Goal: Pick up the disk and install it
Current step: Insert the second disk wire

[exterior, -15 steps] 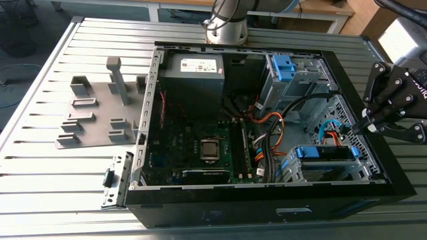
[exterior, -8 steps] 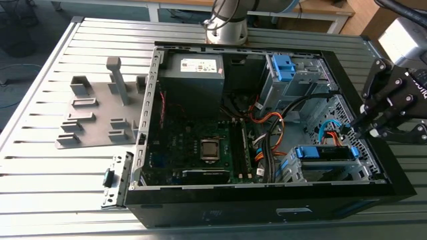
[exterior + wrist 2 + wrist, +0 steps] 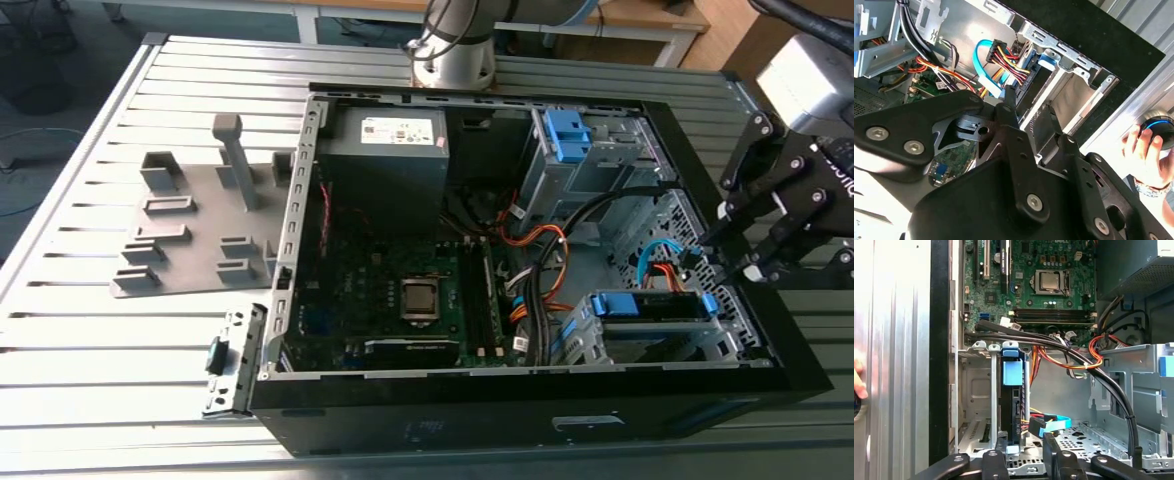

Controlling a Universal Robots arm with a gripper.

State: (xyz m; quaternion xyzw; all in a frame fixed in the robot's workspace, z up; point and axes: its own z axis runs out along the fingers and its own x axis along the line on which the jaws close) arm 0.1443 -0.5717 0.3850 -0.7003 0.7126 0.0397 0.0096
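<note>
The disk (image 3: 647,305), edged by its blue bracket, sits on edge in the lower silver drive cage (image 3: 721,345) of the open computer case, on the exterior view's right. In the first wrist view the disk (image 3: 1013,390) stands in the cage slot, with a blue cable plug (image 3: 1046,421) at its side. My gripper (image 3: 731,262) hovers open just above and beside that cage, with nothing between its fingers (image 3: 1050,445). In the second wrist view the gripper (image 3: 1034,120) is close over the disk (image 3: 1029,97).
The case also holds a grey power supply (image 3: 387,150), a motherboard (image 3: 400,290), cable bundles (image 3: 541,260) and an upper cage with a blue latch (image 3: 567,135). A grey fixture plate (image 3: 200,220) lies on the slatted table. A person's hand (image 3: 1146,155) holds a round device beside the case.
</note>
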